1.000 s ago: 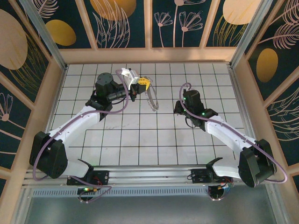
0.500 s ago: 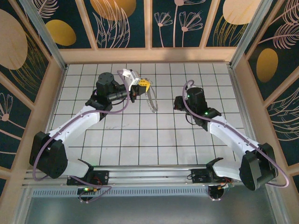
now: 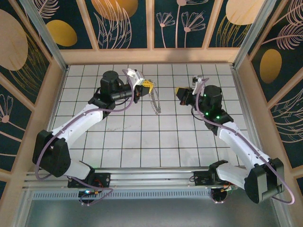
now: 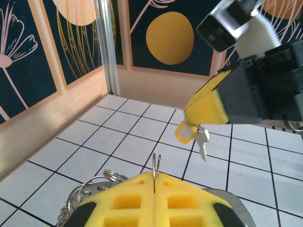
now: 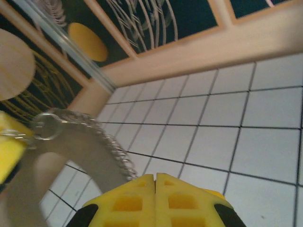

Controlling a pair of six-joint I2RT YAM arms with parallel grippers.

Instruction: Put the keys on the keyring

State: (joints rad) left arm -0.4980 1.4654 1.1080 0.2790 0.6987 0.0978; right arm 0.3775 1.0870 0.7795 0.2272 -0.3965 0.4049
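Note:
My left gripper is shut on a thin metal ring of the keyring, which stands up edge-on between the yellow pads; more silver loops bunch at the left. From above, the left gripper holds the keyring, which hangs above the tiles. Just beyond it, my right gripper is shut on the key, whose yellow head and silver blade dangle below the fingertips. In the right wrist view my right gripper is shut, the key is hidden, and the keyring curves close at the left.
White tiled floor with dark grid lines, walled by a wooden rim and patterned panels. From above, the right gripper faces the left one across roughly two tiles. Both arms stretch over the far half.
The right arm has lifted and swung toward the far side, its gripper now turned left to face the left gripper. The left gripper has barely moved, the keyring still hanging from it.

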